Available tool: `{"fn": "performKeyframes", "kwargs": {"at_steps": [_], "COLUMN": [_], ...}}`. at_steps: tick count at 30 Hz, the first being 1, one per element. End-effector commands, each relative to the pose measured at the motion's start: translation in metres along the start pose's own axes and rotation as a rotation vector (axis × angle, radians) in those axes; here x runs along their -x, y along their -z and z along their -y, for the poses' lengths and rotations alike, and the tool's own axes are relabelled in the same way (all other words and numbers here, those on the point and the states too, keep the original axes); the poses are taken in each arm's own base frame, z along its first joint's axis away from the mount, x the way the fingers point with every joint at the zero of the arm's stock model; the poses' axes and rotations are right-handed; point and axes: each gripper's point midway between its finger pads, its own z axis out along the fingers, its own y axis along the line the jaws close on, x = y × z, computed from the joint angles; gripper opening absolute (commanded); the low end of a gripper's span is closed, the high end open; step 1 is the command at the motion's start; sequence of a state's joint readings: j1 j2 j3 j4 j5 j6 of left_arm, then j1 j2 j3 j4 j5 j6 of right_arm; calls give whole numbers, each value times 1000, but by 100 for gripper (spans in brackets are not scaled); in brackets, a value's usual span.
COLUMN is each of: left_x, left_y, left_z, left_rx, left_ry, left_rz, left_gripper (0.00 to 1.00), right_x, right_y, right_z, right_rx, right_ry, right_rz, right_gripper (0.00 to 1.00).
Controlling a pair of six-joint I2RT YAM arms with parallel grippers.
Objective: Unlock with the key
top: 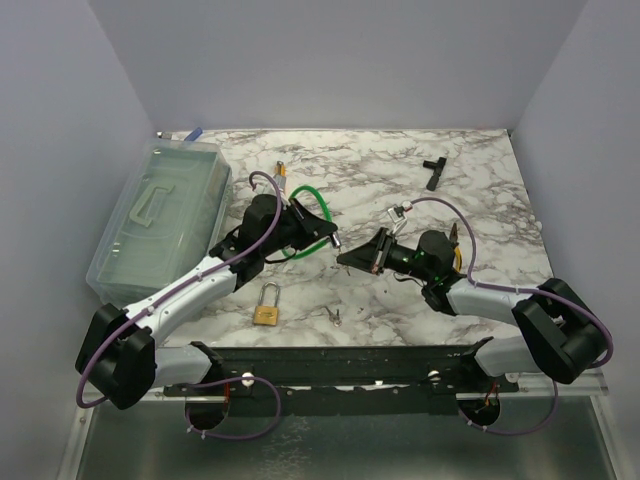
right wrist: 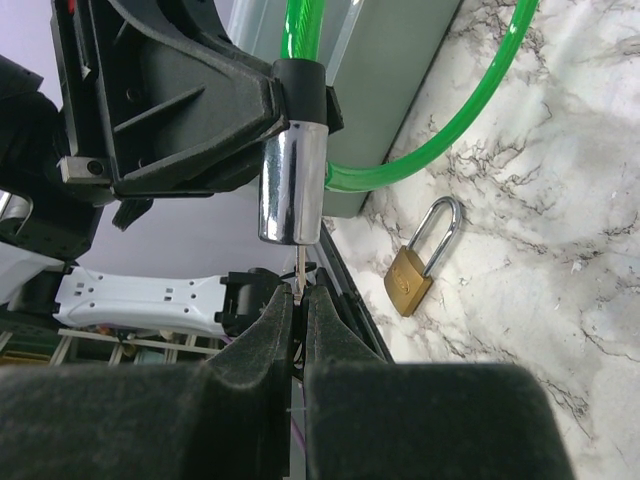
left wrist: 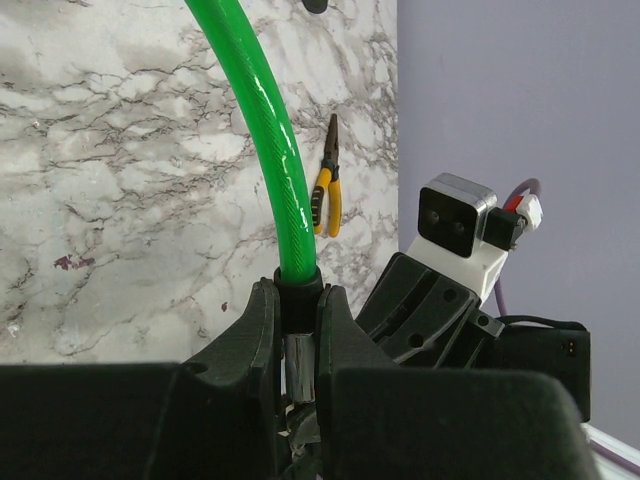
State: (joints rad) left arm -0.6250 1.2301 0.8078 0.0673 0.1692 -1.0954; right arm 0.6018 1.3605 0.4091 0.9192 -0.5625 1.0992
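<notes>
Left jaws clamped hard on the neck of the cable lock (right wrist: 292,185), chrome barrel hanging down w/ keyhole end toward the right arm, so it's braced for insertion. Right jaws pinched nearly shut on the key (right wrist: 299,268), blade up, tip at the barrel's underside; can't tell if it's in. Green cable (left wrist: 270,130) loops away behind. Brass padlock (top: 266,314) lies flat on the counter (top: 400,180), not involved. Next, imo: 1 straight push, then twist.
</notes>
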Motion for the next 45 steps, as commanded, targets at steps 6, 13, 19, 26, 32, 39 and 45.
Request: {"fn": "performKeyframes", "kwargs": {"at_steps": [6, 13, 19, 26, 32, 39, 45], "left_x": [2, -2, -8, -16, -23, -20, -12], "left_y": [5, 3, 1, -4, -8, -13, -17], "left_z": [12, 6, 2, -2, -7, -16, -25], "left_rx": [-75, -62, -58, -49, -33, 3, 43], "left_ry": [-22, -11, 22, 66, 81, 92, 108], "left_rz": [9, -3, -25, -68, -108, -89, -61], "left_gripper": [0, 0, 0, 0, 0, 0, 0], "right_x": [15, 15, 15, 22, 25, 23, 16], "right_y": [-7, -8, -9, -15, -19, -15, -5], "right_z": [2, 4, 8, 10, 11, 9, 10], "right_rx": [-66, -79, -90, -99, -114, -128, -155], "right_ry": [-17, -24, -14, 24, 75, 114, 156], "right_rz": [28, 23, 25, 32, 11, -9, -39], "right_gripper": [1, 0, 1, 1, 1, 1, 38]}}
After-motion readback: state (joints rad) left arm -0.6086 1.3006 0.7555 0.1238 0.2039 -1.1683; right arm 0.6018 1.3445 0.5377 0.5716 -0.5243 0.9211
